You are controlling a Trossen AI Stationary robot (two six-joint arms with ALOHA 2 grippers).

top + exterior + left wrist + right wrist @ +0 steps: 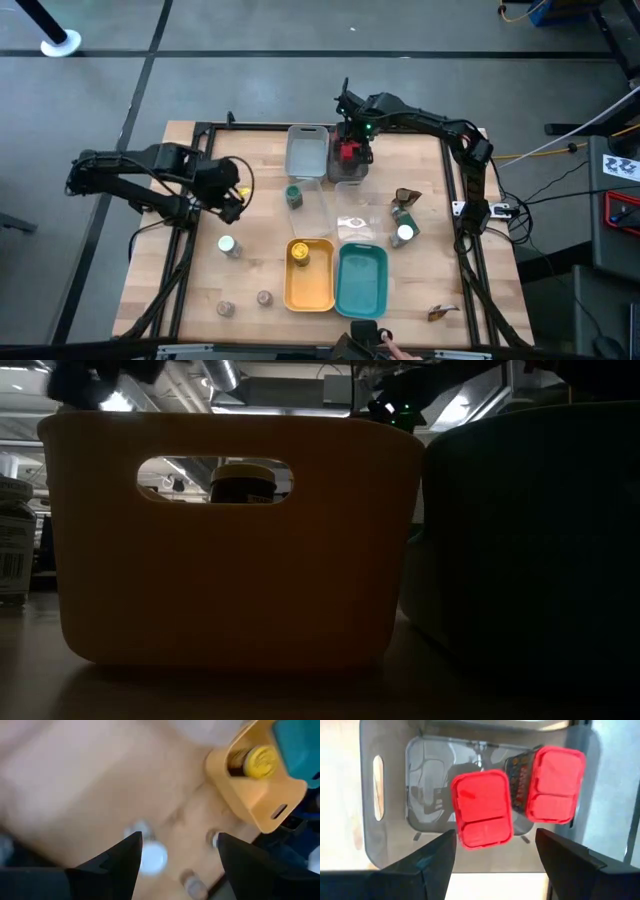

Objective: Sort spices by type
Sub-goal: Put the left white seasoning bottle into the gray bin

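At the near edge of the worktop point(250, 160) stand the yellow tray point(312, 290), with one yellow-lid jar point(299, 252) in it, and the teal tray point(362, 282) just beside it. From table height these two block nearly everything; only that jar's lid shows through the handle slot.

Farther in, the left pincer point(180, 837) hovers with its fingers apart above a white-lid jar point(152, 857), not touching it. If that jar is its next pick, I'd want it to come straight down with the jar centred between the fingers and close on the body, not the lid, so it doesn't tip. Two brown jars point(226, 308) sit near, so a clean vertical lift looks safest.

At the far side the right pincer point(495, 865), fingers spread and holding nothing, hangs over the far tray point(370, 820), where two red tins point(482, 809) lie side by side, well sorted already. It should lift clear without nudging them.

Hard to make out: the view past the left fingers is smeared, so the jars' labels can't be read. What lies at the near right corner, and whether the tins touch, I can't tell
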